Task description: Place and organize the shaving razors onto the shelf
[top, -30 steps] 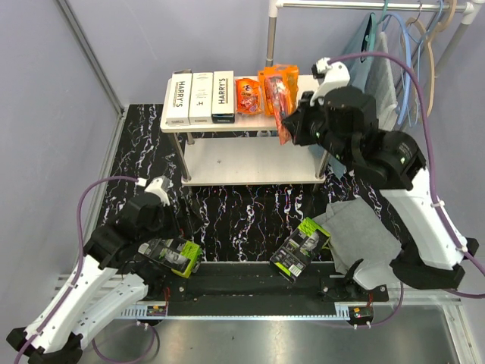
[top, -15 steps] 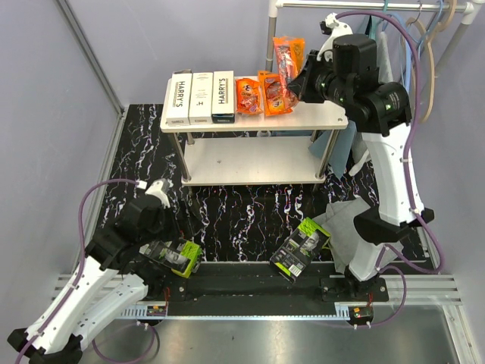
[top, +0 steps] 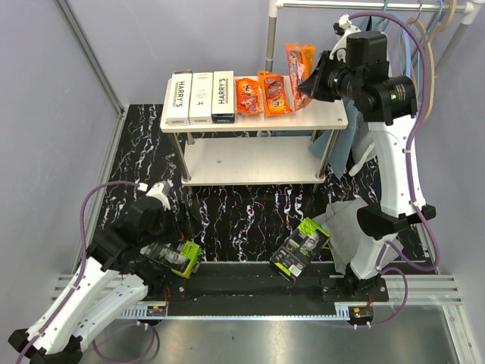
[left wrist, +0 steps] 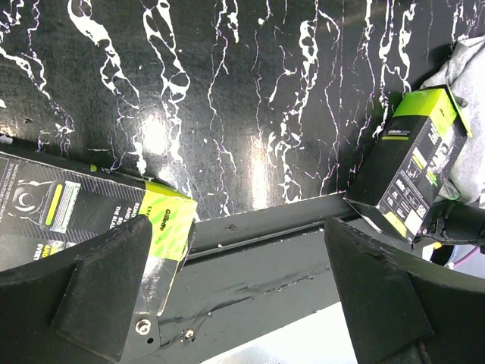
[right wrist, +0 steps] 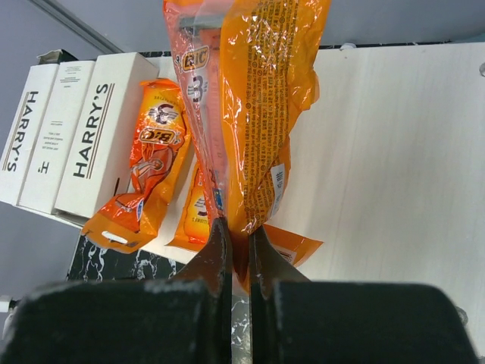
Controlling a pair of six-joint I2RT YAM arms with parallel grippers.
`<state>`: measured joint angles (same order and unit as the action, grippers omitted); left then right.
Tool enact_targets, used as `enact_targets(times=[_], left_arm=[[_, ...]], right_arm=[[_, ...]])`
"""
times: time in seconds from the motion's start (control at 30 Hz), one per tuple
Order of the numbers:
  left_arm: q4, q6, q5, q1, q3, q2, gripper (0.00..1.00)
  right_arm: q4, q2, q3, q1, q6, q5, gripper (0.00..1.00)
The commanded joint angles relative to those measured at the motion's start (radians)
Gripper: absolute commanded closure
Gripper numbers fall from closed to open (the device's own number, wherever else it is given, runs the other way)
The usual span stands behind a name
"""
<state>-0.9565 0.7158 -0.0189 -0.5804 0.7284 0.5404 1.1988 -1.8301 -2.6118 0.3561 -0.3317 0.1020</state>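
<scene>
The shelf [top: 327,114] stands at the back, with three white HARRY'S boxes [top: 201,97] at the left of its top board. Two orange razor packs [top: 261,94] lie beside them. My right gripper [top: 309,80] is shut on the lower edge of a third orange pack [top: 298,64], held upright above the board's right part. In the right wrist view the gripper [right wrist: 238,231] pinches that pack [right wrist: 250,98] over the bare board [right wrist: 394,152]. My left gripper [left wrist: 239,227] is open, low over the front rail. A black-and-green pack [left wrist: 76,212] lies by its left finger, another [left wrist: 417,171] to the right.
A grey cloth [top: 364,235] lies on the black marbled floor at the right, partly under the green pack [top: 301,249]. A clothes rail with hangers [top: 409,30] stands behind the right arm. The shelf's lower board [top: 250,161] holds nothing.
My right arm has carried the orange pack from in front of the shelf, back and to the right over the top board. The left arm has hardly moved.
</scene>
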Motion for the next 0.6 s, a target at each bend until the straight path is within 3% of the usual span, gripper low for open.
enact_targets(times=[0.0,0.57], left_arm=[[0.013,0.007,-0.007,0.002,-0.003,-0.005,0.01],[0.010,0.002,-0.009,0.002,-0.004,0.006,0.01]], right_arm=[[-0.031,0.003,0.009,-0.025,0.000,0.050,0.99],[-0.031,-0.086,0.018,-0.077,-0.017,0.080,0.95]])
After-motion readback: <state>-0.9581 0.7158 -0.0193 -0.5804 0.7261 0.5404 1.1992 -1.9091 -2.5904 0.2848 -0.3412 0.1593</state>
